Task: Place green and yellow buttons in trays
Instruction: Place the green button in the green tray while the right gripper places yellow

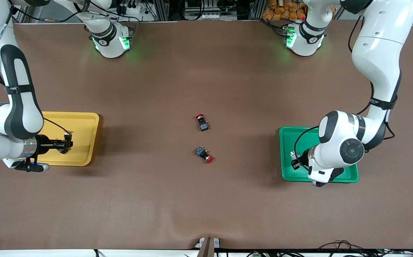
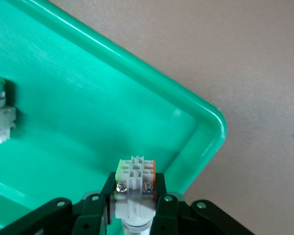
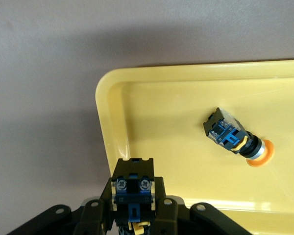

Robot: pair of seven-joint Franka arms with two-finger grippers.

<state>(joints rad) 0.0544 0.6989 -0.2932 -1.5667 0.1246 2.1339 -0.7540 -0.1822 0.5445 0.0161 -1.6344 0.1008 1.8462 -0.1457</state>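
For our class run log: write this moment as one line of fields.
left gripper: shut on white-grey button, over green tray | right gripper: shut on black-blue button, over yellow tray | red buttons: on table

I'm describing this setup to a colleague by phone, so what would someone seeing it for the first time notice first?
Two bright trays stand out: the yellow tray at the right arm's end of the table and the green tray at the left arm's end. The right gripper holds a black-blue button over the yellow tray, where a yellow-capped button already lies; the left gripper holds a white-grey button over the green tray. Two red-capped buttons lie mid-table.
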